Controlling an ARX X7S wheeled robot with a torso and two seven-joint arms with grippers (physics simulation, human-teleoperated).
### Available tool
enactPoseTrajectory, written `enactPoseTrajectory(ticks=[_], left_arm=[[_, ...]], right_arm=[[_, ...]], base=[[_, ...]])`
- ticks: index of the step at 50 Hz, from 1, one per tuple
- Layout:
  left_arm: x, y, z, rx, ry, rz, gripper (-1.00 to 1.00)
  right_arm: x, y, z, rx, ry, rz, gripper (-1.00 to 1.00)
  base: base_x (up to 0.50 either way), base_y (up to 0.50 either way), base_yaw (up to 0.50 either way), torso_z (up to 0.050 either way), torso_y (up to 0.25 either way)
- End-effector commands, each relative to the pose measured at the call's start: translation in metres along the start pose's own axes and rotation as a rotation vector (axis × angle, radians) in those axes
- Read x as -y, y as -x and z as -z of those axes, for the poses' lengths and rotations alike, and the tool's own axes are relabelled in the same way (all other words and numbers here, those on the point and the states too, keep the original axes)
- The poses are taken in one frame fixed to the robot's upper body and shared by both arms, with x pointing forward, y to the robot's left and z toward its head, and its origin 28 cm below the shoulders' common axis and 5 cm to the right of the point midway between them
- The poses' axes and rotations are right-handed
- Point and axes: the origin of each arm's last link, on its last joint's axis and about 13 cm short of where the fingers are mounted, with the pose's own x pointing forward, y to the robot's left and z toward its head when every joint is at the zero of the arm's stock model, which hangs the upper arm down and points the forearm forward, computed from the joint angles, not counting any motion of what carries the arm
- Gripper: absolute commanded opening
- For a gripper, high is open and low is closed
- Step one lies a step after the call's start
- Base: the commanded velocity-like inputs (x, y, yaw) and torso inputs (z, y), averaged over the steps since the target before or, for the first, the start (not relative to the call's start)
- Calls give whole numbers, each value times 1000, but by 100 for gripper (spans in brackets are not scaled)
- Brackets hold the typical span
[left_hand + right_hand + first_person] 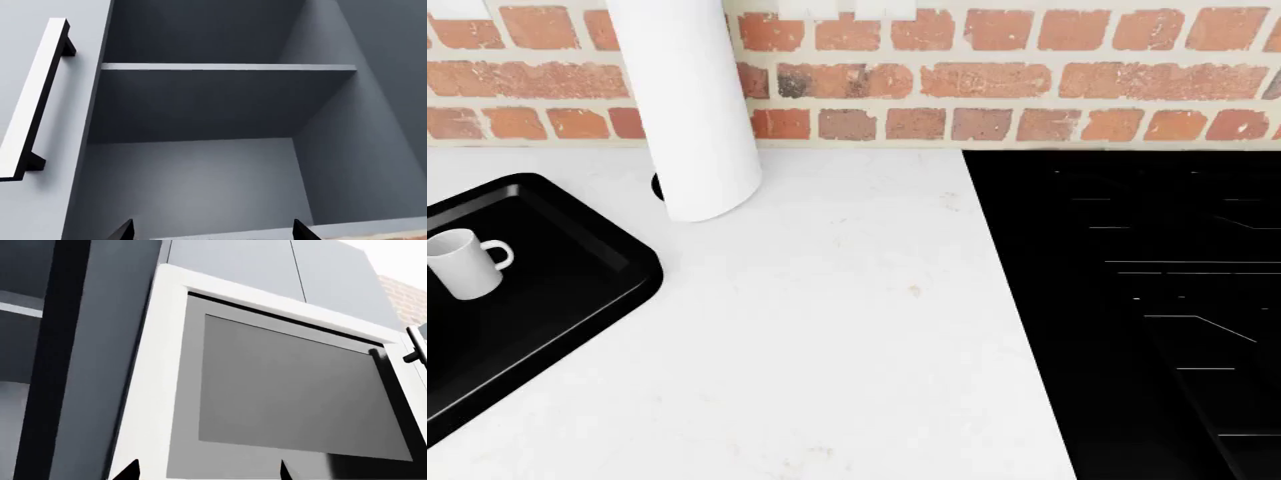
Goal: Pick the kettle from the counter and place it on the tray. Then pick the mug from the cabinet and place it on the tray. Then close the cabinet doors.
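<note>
Mug (463, 263) stands upright on the black tray (574, 290) at the counter's (854, 340) left edge. Kettle not in view. Left tool (212, 231) spread, empty, facing the open cabinet (200, 105) with bare shelf. Right tool (207, 471) spread, empty, before a white-framed panel (287, 395).

A white paper-towel roll (687, 110) stands before the brick wall (1028, 80), beside a black stovetop (1148, 300).

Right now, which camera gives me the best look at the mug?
The head view. It shows the mug upright on the tray, handle and rim in plain sight, beside the paper-towel roll. The left wrist view shows only bare cabinet shelves; the right wrist view shows only a cabinet door. Neither shows the mug.
</note>
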Motion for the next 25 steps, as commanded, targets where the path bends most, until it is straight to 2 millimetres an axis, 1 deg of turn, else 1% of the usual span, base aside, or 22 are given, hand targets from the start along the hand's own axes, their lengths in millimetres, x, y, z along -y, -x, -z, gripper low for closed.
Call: enactPoseTrajectory(ticks=[1,7,11,14,18,21,25], left_arm=[[-3,2,0,-1,11,-15,100],[-5,3,1,-4,12,-21,100],[-6,3,2,-5,15,-24,100],[-7,4,2,-7,17,-26,100],[-9,4,6,-15,23,-28,100],[-11,5,9,-22,26,-35,100],[-11,10,6,-18,38,-32,100]], right_arm=[[-4,-25,-31,82,-2,-83,100],[-11,-42,-39,107,9,-89,100],[-18,-52,-40,108,6,-99,100],[-24,-60,-37,95,6,-113,100],[-31,-69,-30,77,13,-126,100],[-36,-75,-24,54,-29,-145,100],[-42,-84,-25,44,-84,-175,100]], base=[[0,0,0,0,0],[0,0,3,0,0],[0,0,5,5,0],[0,0,4,4,0],[3,0,2,3,0],[3,0,2,3,0],[3,0,3,3,0]])
